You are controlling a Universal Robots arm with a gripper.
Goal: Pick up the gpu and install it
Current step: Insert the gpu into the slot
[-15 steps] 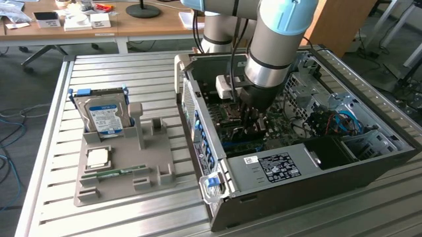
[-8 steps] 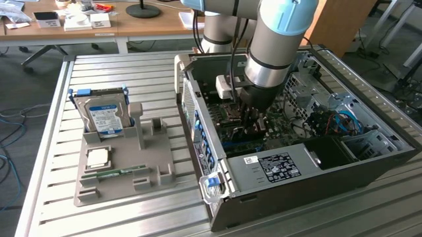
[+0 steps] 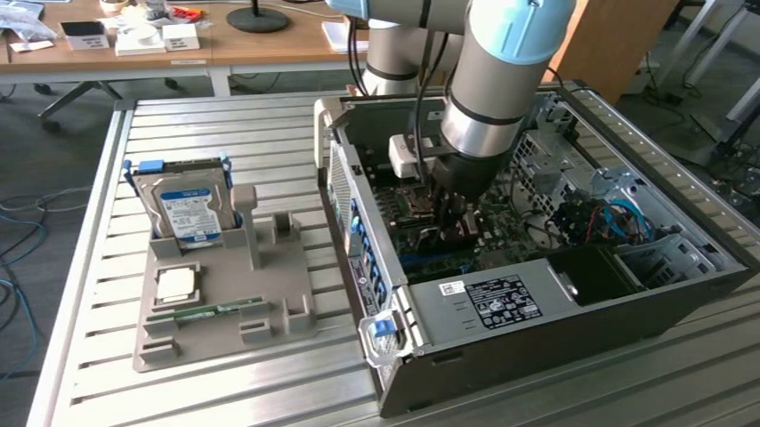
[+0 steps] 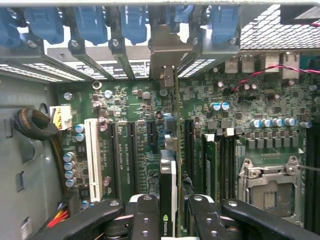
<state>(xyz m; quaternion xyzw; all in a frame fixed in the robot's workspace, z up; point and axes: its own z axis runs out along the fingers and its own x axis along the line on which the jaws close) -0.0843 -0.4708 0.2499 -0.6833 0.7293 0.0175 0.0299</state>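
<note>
Fingers (image 4: 171,220): partly closed, clamped on the gpu (image 4: 169,190) from both sides.
Gpu: held on edge, standing upright over the green motherboard (image 4: 235,140), its metal bracket (image 4: 167,47) up against the case's rear slot openings.
Arm (image 3: 499,89): reaches down into the open computer case (image 3: 594,294).
Tabletop (image 3: 238,133): grey holder (image 3: 226,302) beside the case, carrying a hard drive (image 3: 190,209).

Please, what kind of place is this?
Probably a robotics lab or workshop: a black open computer case lies on a ribbed aluminium table, and wooden desks with small items stand behind.
</note>
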